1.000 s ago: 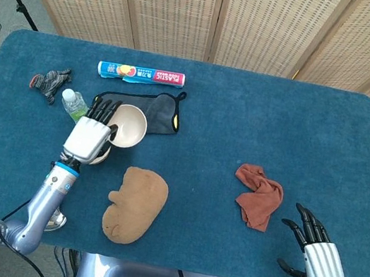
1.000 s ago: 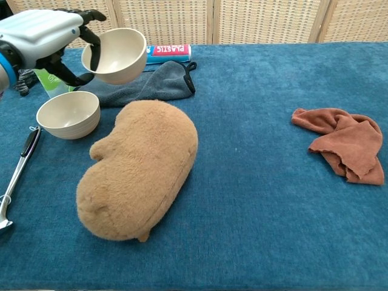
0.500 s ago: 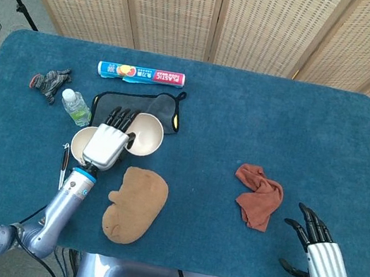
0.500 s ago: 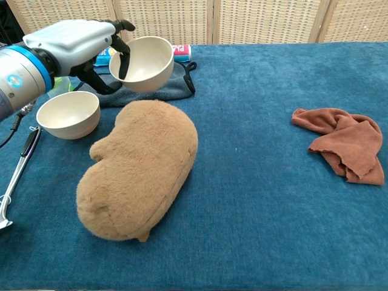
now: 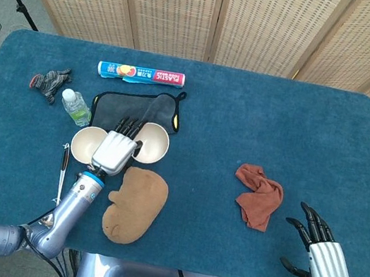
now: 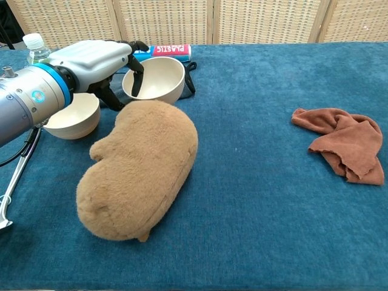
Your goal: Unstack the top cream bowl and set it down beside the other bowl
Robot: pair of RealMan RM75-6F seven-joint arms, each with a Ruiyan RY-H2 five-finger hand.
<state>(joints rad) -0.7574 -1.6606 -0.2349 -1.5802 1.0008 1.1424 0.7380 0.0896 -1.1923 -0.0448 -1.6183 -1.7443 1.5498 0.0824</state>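
1. Far left of the table (image 5: pixel 260 116) there's clutter: a small crumpled rag (image 5: pixel 50 80), a water bottle (image 5: pixel 74 105), and a utensil (image 5: pixel 62 171) lying along the near-left edge. None of it matters for the job.
2. The other bowl (image 5: pixel 86 144) sits upright on the blue cloth, just left of the left hand (image 5: pixel 114 152). Chest view shows it partly hidden behind the forearm.
3. The left hand pinches the rim of the cream bowl (image 6: pixel 154 79), fingers hooked inside the wall and the thumb on the outside. The bowl is off the stack now, just right of the other bowl and low over the edge of the grey cloth (image 5: pixel 140 108). I can't tell if the bottom is touching yet.
4. So I'd call this the set-down step, basically the end of the task. Next move should be a short drop till it sits flat, then letting go of the rim and lifting straight up so the bowl doesn't tip.
5. Watch out for the brown plush toy (image 6: pixel 139 170) right in front of the bowl. It's close enough to nudge.
6. Way over right is a rust-colored cloth (image 5: pixel 259 196), well apart from everything.
7. The right hand (image 5: pixel 319 252) hangs at the near-right corner, fingers spread, holding nothing.
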